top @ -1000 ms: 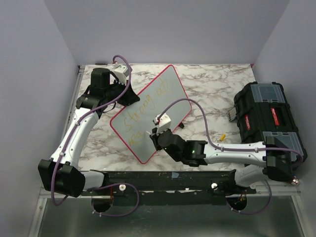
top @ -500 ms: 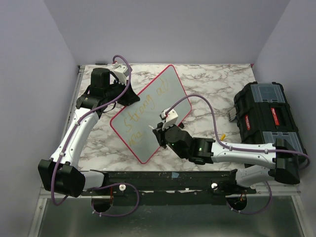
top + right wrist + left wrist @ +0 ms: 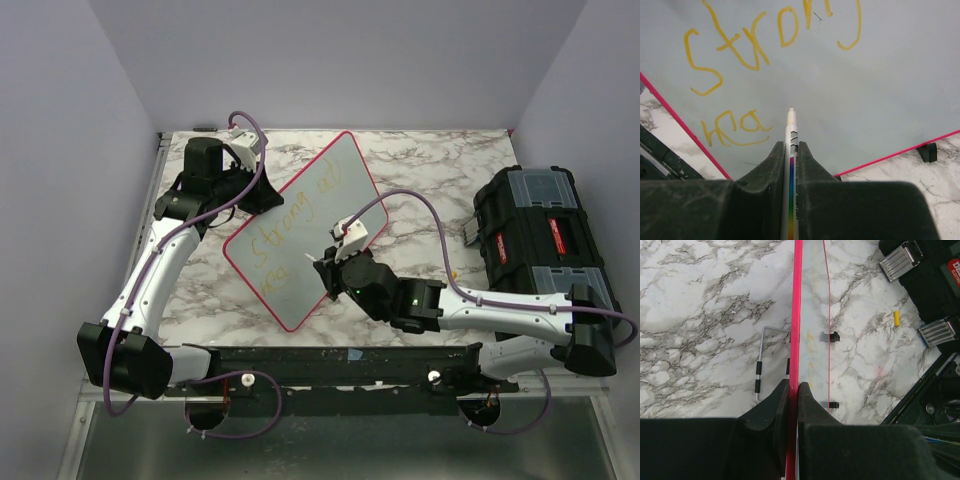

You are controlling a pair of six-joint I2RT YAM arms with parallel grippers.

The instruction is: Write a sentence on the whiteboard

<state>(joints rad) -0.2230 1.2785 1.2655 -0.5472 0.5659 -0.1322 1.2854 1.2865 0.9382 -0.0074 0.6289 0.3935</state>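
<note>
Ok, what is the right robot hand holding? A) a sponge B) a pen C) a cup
B: the right gripper is shut on a thin white pen, whose tip points at the whiteboard.

A white marble tabletop [image 3: 420,170] with grey veining is seen filling the middle of the top view. At centre left, the whiteboard [image 3: 350,165] is set over it at a slant; whether its lower rim touches the marble cannot be told. A black toolbox [image 3: 540,235] with red labels is placed at the right edge of the tabletop. A small yellow cylinder [image 3: 451,275] is laid just left of the toolbox. In the left wrist view, a bent wire stand [image 3: 759,369] is found lying flat on the marble, left of centre.
</note>
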